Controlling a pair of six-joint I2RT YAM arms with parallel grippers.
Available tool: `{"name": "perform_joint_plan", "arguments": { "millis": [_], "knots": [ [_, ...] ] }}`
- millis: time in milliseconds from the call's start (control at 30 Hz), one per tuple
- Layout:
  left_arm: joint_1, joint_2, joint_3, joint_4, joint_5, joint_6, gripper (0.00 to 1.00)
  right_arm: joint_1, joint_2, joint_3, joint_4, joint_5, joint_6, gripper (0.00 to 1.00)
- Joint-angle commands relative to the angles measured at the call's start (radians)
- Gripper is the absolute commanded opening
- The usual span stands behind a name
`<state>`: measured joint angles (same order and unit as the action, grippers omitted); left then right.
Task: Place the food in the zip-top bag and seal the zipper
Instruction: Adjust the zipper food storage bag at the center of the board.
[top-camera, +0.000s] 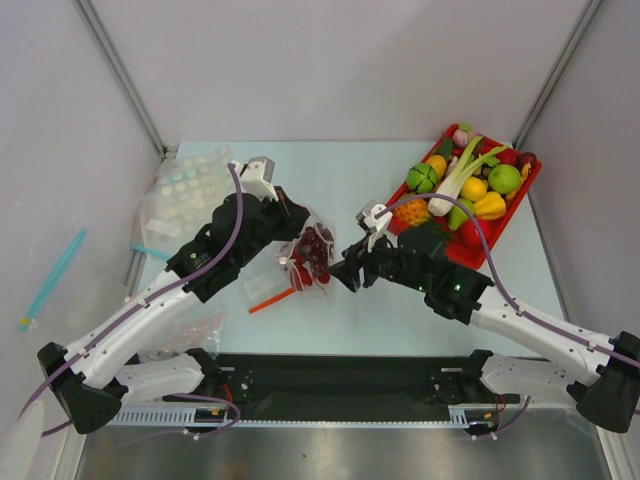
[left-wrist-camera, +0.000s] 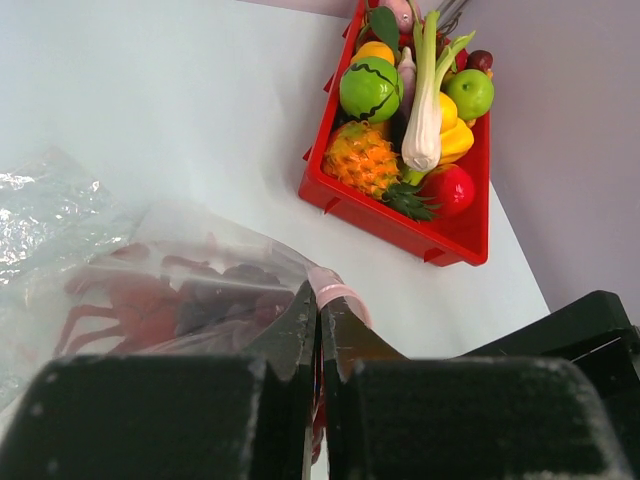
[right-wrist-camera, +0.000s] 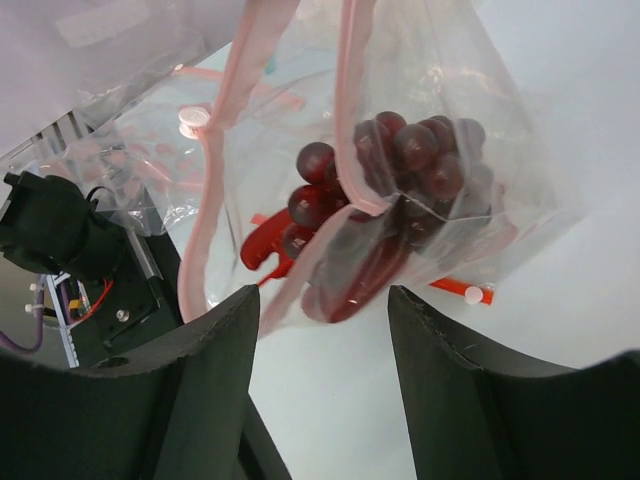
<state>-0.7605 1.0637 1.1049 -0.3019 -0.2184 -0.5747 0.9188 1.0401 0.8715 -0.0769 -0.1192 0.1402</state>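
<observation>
pinching the pale pink zipper (left-wrist-camera: 338, 294) at the mouth of the zip-top bag (left-wrist-camera: 200, 265), the left pincer (left-wrist-camera: 318, 330) is clamped fully shut on that strip. the right pincer (right-wrist-camera: 320, 305) stands apart, gripping nothing; the bag sits just ahead of its jaws, grape bunch (right-wrist-camera: 415, 150) and crayfish (right-wrist-camera: 268, 245) inside.

We see the crayfish (left-wrist-camera: 125, 310) only as a red blur through the bag (left-wrist-camera: 205, 235); the left gripper (left-wrist-camera: 318, 305) hides one end of the zipper (left-wrist-camera: 338, 293).
</observation>
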Motion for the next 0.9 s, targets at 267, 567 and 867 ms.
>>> {"name": "perform_joint_plan", "arguments": {
  "millis": [267, 567, 867],
  "knots": [
    [0.006, -0.041, 0.016, 0.075, -0.010, 0.006, 0.04, 0.023, 0.077, 0.090, -0.046, 0.056, 0.012, 0.40],
    [0.006, -0.035, 0.067, 0.041, 0.030, 0.010, 0.03, 0.026, 0.068, 0.276, -0.265, 0.185, 0.070, 0.00],
    [-0.022, -0.016, 0.130, 0.003, 0.336, -0.031, 0.00, -0.029, 0.182, 0.777, -0.497, 0.369, 0.078, 0.00]
  ]
}}
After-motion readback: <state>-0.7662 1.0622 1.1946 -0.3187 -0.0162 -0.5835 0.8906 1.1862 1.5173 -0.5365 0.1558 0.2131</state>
